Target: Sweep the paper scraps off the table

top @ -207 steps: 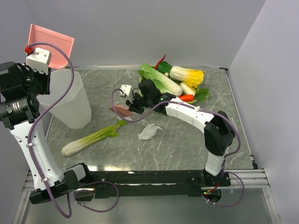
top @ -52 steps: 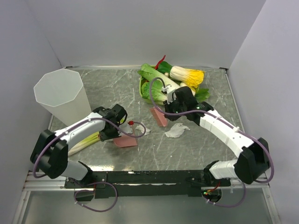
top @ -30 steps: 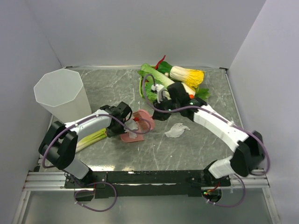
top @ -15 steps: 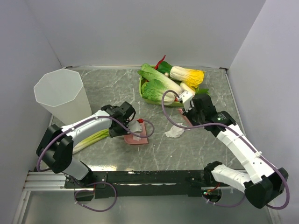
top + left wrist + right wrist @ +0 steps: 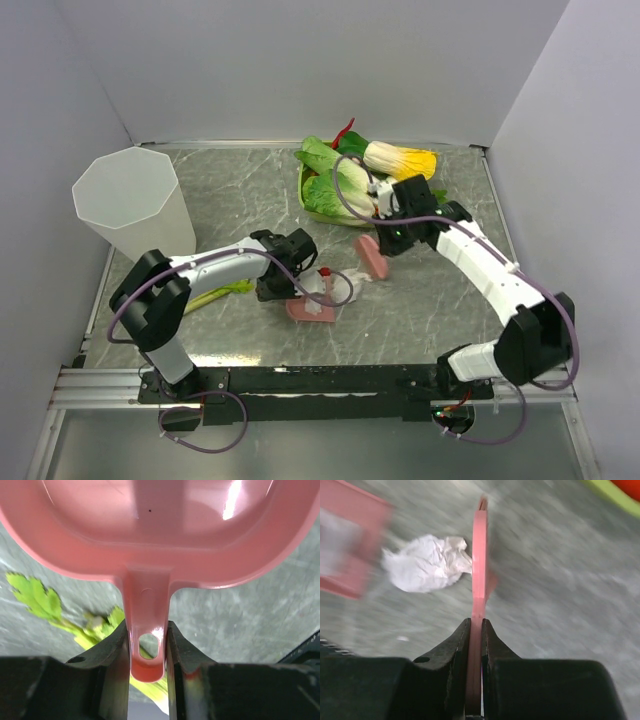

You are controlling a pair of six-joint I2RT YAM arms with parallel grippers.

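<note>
The handle of the pink dustpan (image 5: pixel 150 545) is clamped by the left gripper (image 5: pixel 146 647), with the pan laid low on the table (image 5: pixel 450 310). A crumpled paper scrap (image 5: pixel 427 570) is found just at the dustpan's open mouth. A thin pink brush (image 5: pixel 479 555), pinched firmly by the right gripper (image 5: pixel 475 630), is pressed against the scrap's side away from the dustpan.

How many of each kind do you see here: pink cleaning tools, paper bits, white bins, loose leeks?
Pink tools: 2, the dustpan and the brush
Paper scraps clearly seen: 2
White bin: 1
Leek: 1
Total: 6
</note>
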